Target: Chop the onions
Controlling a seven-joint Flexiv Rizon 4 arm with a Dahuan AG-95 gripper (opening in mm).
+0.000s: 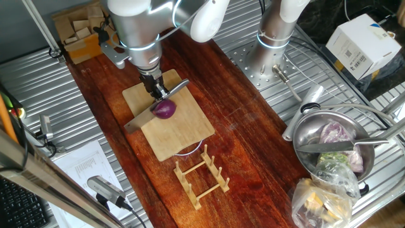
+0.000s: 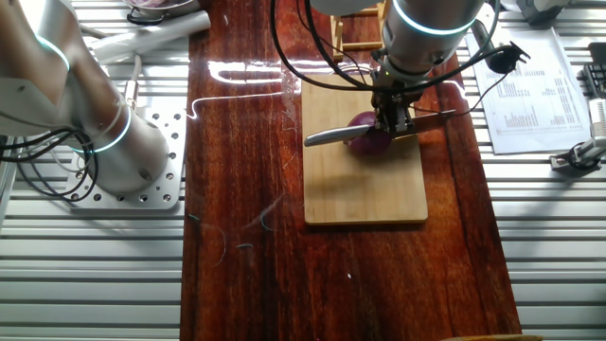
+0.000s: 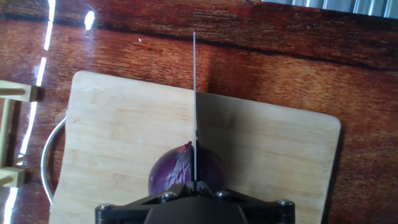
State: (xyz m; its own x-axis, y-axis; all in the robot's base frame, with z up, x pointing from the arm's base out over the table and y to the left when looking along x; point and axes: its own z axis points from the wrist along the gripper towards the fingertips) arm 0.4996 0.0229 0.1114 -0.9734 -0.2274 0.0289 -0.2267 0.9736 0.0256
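Note:
A small red onion (image 1: 165, 110) (image 2: 368, 140) (image 3: 180, 171) with glossy purple skin sits near the middle of the bamboo cutting board (image 1: 177, 136) (image 2: 365, 189) (image 3: 118, 137). My gripper (image 1: 155, 90) (image 2: 394, 123) (image 3: 196, 185) hangs straight above it, shut on a metal knife (image 1: 181, 87) (image 2: 327, 136). The knife is sunk into the onion. In the hand view the knife (image 3: 194, 93) shows edge-on as a thin line down the onion's centre. The onion is partly cut.
A wooden slotted rack (image 1: 201, 176) stands just off the board's near end. A steel bowl (image 1: 304, 136) with vegetables and a plastic bag (image 1: 319, 199) sit at the right. A second arm's base (image 1: 269, 44) (image 2: 114, 142) stands beside the wooden tabletop. Papers (image 2: 530, 90) lie nearby.

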